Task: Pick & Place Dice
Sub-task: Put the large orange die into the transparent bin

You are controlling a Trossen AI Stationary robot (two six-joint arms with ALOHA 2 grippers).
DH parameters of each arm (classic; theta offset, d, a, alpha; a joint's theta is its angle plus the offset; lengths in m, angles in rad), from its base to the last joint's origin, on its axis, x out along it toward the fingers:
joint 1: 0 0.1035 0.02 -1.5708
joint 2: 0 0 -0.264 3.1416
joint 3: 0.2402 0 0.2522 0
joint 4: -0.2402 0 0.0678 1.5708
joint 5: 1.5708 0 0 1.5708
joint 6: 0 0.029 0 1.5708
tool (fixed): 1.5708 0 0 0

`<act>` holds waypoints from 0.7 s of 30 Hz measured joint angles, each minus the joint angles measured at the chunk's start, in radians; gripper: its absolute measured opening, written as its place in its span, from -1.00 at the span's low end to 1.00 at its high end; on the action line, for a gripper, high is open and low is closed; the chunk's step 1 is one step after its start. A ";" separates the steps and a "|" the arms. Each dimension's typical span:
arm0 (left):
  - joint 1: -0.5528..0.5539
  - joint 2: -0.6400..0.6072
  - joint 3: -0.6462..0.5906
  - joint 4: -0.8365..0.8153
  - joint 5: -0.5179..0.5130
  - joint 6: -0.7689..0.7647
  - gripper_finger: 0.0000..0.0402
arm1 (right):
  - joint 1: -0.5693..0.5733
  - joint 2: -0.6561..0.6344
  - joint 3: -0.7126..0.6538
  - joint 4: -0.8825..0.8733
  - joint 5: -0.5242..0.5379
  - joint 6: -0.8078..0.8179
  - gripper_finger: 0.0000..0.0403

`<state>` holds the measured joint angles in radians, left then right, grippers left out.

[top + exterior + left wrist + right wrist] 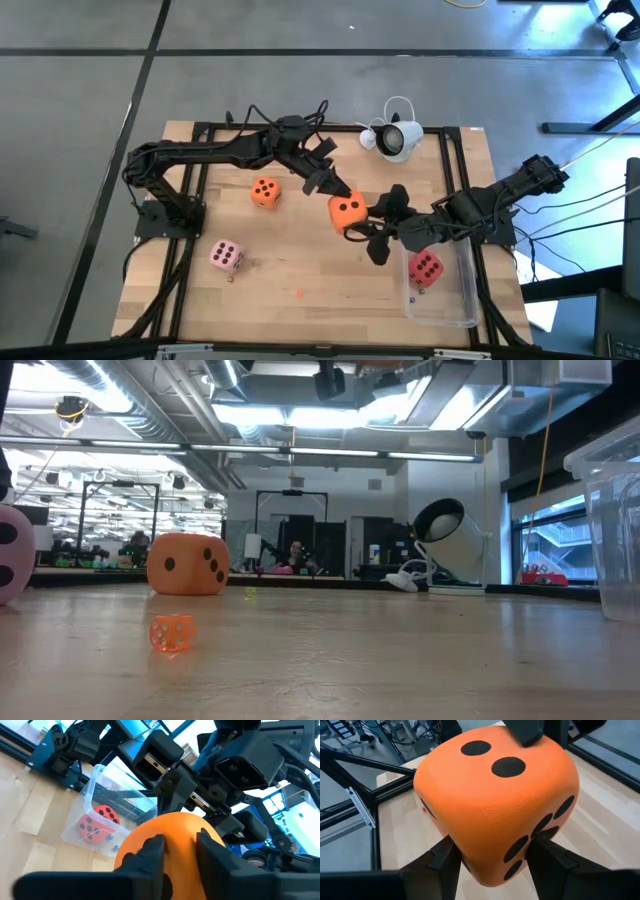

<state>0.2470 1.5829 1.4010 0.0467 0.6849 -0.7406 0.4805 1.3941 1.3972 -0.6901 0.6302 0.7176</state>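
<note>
I'm watching a handover just beside the clear plastic bin (470,290), on its side toward the middle of the wooden table (330,310). The orange die (346,211) hangs in the air there, off the wood, with a gripper on each side of it. The right gripper (366,222) reaches out from over the bin, and in its own wrist view its two fingers (445,862) press against opposite lower faces of the die, so I read it as clamped on the orange die. The left gripper (330,190) comes in from the far side of the die, away from the bin. Its wrist view shows it right against the die's skin, but I cannot tell whether it is gripping or only touching. Inside the bin lies the red die (425,267), resting on the floor of the bin. The second orange die (265,192) sits on the table well apart from the bin, beyond the held one. The pale pink die (227,256) lies farther from the bin again, near the table's opposite side. A tiny clear orange die (171,632) also rests on the wood, between the bin and the pink die. A white lamp (395,138) stands at the table's edge, well apart from the bin.
</note>
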 joint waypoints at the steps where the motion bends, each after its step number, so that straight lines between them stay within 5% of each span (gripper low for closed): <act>1: 0.001 0.000 0.000 0.008 0.008 -0.008 -0.44 | 0.000 0.000 0.000 0.005 -0.002 0.006 -0.12; 10: 0.034 0.004 0.000 0.082 0.058 -0.080 0.02 | 0.000 0.001 0.004 0.066 -0.040 0.007 -0.18; 21: 0.162 0.001 0.069 0.167 0.257 -0.136 0.03 | 0.027 -0.011 0.004 -0.126 -0.100 0.211 -0.32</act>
<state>0.4087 1.5841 1.4696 0.2134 0.9416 -0.8764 0.5071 1.3831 1.4010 -0.8160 0.5302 0.9289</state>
